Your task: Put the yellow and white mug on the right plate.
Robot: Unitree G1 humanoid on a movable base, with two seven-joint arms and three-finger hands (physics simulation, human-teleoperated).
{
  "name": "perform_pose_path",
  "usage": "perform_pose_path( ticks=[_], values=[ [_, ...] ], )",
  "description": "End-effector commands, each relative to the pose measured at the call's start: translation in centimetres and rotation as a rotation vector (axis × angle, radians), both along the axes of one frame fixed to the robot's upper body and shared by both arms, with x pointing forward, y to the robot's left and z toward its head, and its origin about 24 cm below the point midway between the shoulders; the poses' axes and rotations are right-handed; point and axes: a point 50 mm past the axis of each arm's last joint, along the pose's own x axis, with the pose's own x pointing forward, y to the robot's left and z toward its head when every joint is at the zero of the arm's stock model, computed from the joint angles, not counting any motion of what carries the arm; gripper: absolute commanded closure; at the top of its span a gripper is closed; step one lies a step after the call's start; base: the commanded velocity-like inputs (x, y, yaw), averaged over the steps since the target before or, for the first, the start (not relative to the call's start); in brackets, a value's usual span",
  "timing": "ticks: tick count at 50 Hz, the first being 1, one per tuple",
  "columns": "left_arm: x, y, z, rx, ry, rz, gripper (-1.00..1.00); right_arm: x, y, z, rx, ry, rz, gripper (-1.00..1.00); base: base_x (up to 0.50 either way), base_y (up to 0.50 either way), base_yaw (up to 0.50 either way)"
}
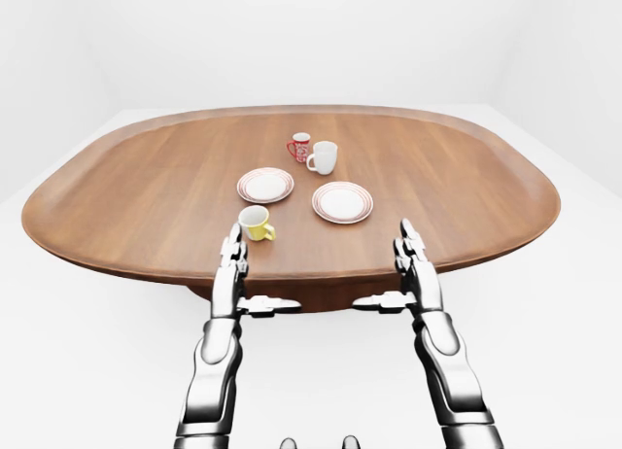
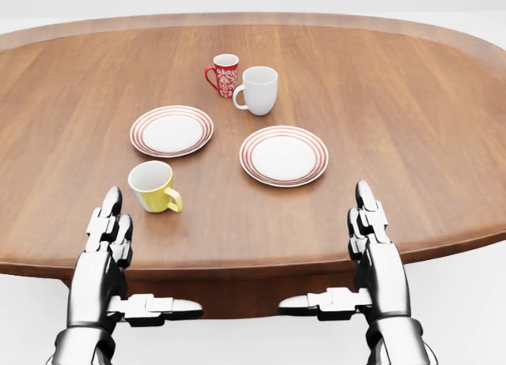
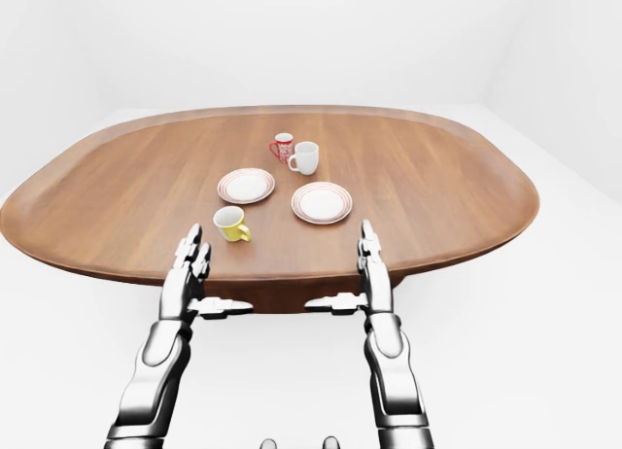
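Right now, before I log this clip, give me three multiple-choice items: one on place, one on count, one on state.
1. In the head view, the yellow and white mug stands:
A. on the right plate
B. on the bare table, below the left plate
C. beside the red mug

2. Mugs on the table:
A. two
B. three
C. four

3. The right plate is:
A. bare
B. holding a mug
C. overturned

Answers:
1 B, it sits on wood below the left plate.
2 B, yellow, red, white.
3 A, nothing rests on it.
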Motion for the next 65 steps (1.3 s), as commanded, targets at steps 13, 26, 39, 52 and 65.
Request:
perform_pose_path(
  ticks=[13,26,39,52,65],
  values=[
    [-0.2,0.7,0.3,-0.001,0.007,-0.01,-1.0,0.0,-0.9,0.1,-0.016,0.025,0.006,-1.0,0.0,0.0,0.0],
    [-0.4,0.9,2.1,0.009,-0.045,-0.017,-1.0,-0.3,-1.3,3.1,-0.033,-0.087,-0.002,-1.0,0.0,0.0,0.0],
    [-1.2,1.2,6.2,0.012,-0.224,-0.025,-1.0,-1.2,-1.3,7.0,-0.054,-0.257,0.009,-1.0,0.0,0.0,0.0],
    [-0.4,1.7,6.7,0.046,-0.236,-0.044,-1.0,-1.0,-1.2,6.9,-0.062,-0.252,0.01,-1.0,0.0,0.0,0.0],
    [0.5,2.0,7.3,0.064,-0.255,-0.047,-1.0,-0.9,-1.1,7.2,-0.097,-0.263,0.02,-1.0,0.0,0.0,0.06]
  ],
)
